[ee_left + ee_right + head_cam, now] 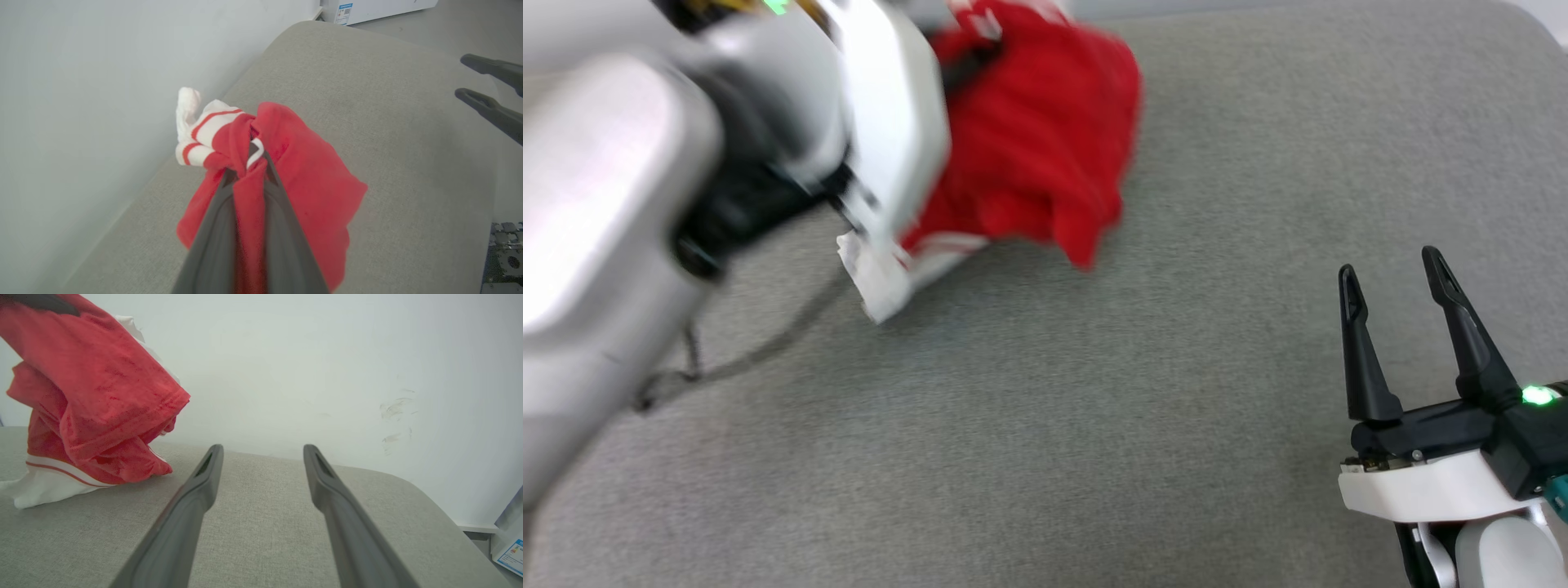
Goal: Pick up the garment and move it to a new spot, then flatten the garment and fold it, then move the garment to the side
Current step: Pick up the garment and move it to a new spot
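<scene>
The garment (1045, 139) is a bunched red T-shirt hanging at the far left of the grey padded surface (1094, 425). My left gripper (249, 163) is shut on a fold of the garment (310, 179) near its striped trim. A white sleeve (878, 282) hangs lowest. In the right wrist view the sleeve (41, 486) rests on the surface while the red body (94, 396) is lifted. My pale left forearm (621, 212) hides part of the shirt. My right gripper (1390, 265) stands open and empty at the near right, well apart from the garment, its fingers (196, 498) pointing over bare fabric.
A white wall (327, 367) runs along the far edge of the surface, close behind the garment. The surface has rounded corners. A white box with a label (367, 8) stands on the floor beyond one end. A dark cable (727, 367) hangs under my left forearm.
</scene>
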Motion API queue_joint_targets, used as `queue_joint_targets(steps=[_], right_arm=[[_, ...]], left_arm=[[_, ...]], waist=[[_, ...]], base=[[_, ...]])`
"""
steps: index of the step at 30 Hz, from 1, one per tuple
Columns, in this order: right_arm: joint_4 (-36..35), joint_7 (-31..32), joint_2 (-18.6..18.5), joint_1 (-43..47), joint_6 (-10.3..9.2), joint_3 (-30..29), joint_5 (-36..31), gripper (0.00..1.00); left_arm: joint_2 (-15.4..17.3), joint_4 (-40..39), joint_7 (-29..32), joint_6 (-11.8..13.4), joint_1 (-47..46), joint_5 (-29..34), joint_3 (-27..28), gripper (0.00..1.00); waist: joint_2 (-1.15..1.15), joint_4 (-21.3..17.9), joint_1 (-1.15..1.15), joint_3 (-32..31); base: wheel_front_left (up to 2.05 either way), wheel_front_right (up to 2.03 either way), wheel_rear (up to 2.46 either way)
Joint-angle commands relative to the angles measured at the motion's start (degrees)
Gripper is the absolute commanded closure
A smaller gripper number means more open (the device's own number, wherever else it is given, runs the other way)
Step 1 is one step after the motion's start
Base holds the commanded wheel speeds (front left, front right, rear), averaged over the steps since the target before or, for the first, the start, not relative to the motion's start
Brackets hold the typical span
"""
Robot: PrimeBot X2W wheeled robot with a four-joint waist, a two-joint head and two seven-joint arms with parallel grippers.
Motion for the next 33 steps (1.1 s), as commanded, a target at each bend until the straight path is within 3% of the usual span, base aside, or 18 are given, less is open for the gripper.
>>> queue_joint_targets(steps=[1,7,18,24,25,26,30,33], right_arm=[[0.03,-0.11,0.2,-0.65,-0.06,0.06,0.63,0.0],[0.12,-0.11,0.19,-1.24,-0.06,-0.27,1.15,0.0],[0.9,-0.11,0.18,-1.26,-0.06,-1.06,1.01,0.0],[1.45,-0.1,0.18,-0.54,-0.06,-1.18,0.62,0.0],[1.59,-0.11,0.18,-0.44,-0.05,-1.15,0.53,0.0],[1.68,-0.1,0.18,-0.25,-0.06,-1.16,0.49,0.0],[2.08,-0.11,0.17,0.52,-0.06,-1.01,-0.17,0.0],[2.6,-0.1,0.17,1.48,-0.06,-1.33,-0.22,0.0]], left_arm=[[-0.59,-0.15,-0.83,0.08,1.98,0.1,-0.68,1.0],[-5.05,2.06,-4.93,0.04,9.51,-0.49,-6.04,1.0],[-12.74,8.94,-11.58,0.02,20.16,-0.9,-20.87,1.0],[-15.94,11.51,-14.1,-0.01,22.45,-0.65,-23.78,1.0],[-16.38,11.93,-15.54,-0.01,22.23,-0.04,-23.86,0.81],[-17.04,12.34,-17.8,-0.01,21.78,0.69,-23.73,0.0],[-18.65,13.49,-27.23,-0.02,21.03,2.45,-21.81,0.0],[-19.39,14.35,-34.49,1.87,20.71,4.41,-18.99,0.0]], waist=[[0.0,-1.43,0.01,0.89],[0.0,-2.92,0.01,2.3],[0.0,-2.77,0.01,2.96],[0.0,-1.63,0.01,1.71],[0.0,-1.44,0.01,1.36],[0.0,-1.18,0.01,0.98],[0.0,-0.33,0.01,-0.95],[0.0,0.42,0.01,-2.49]], base=[[0.0,0.0,0.0],[0.0,0.0,0.0],[0.0,0.0,0.0],[0.0,0.0,0.0],[0.0,0.0,0.0],[0.0,0.0,0.0],[0.0,0.0,0.0],[0.0,0.0,0.0]])
